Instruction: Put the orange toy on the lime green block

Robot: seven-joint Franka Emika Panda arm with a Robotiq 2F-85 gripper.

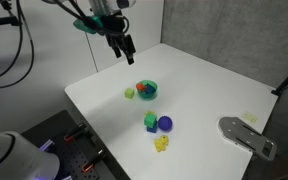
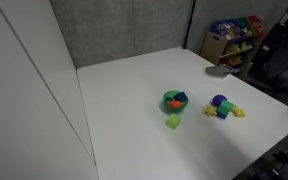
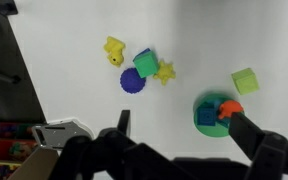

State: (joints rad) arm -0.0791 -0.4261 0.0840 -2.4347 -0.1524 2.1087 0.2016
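Item 1. Yellow toy point(image 1: 162, 143): nearest the camera in an exterior view, on the white table point(image 1: 204, 90). Count of yellow pieces: two. The second is star-like point(image 3: 165, 72) in the wrist view and touches the next item.

Item 2. Lime green block point(image 1: 151, 121): count one. It is flat on a blue block, its square face turned a little askew in the wrist view. The blue round piece point(image 1: 165, 124), count one, is just beside it.

Item 3. Dark green bowl point(image 1: 146, 90): count one, farther back and well apart from the block cluster.

Item 4. Orange toy point(image 3: 230, 108): count one, inside the bowl at its rim, next to a blue block point(image 3: 207, 115), count one. It is too small and blurred to read a long axis or heading.

Item 5. Pale yellow-green cube point(image 1: 129, 94): count one, on the table just beside the bowl, not touching it.

Item 6. Gripper point(image 1: 124, 45): farthest, hanging high above the far part of the table. Its fingers point(image 3: 246, 130) are spread wide with nothing between them.
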